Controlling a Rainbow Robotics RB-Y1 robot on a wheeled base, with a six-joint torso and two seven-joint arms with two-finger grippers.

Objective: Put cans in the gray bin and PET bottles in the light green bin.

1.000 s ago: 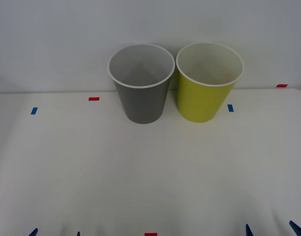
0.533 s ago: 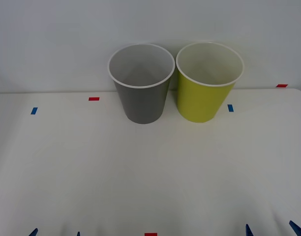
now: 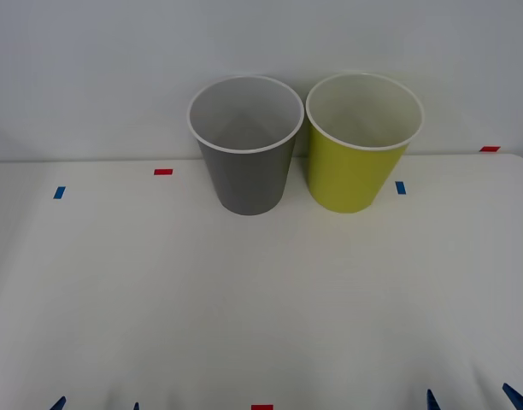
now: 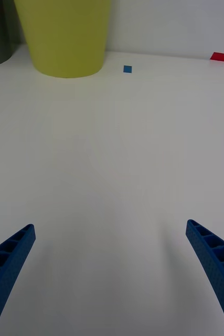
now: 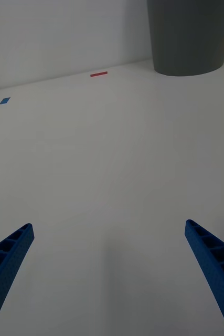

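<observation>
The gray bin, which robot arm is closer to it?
Left, I think. The gray bin stands left of the green bin, on the left gripper's side. The right gripper faces the green bin. Both are open, low at the table's near edge.

Gray bin: smooth matt plastic, white rim. Light green bin: same plastic, slight sheen. Table: smooth matt white. Tape marks: flat, matt. Left gripper fingers: ribbed blue plastic, matt.
</observation>
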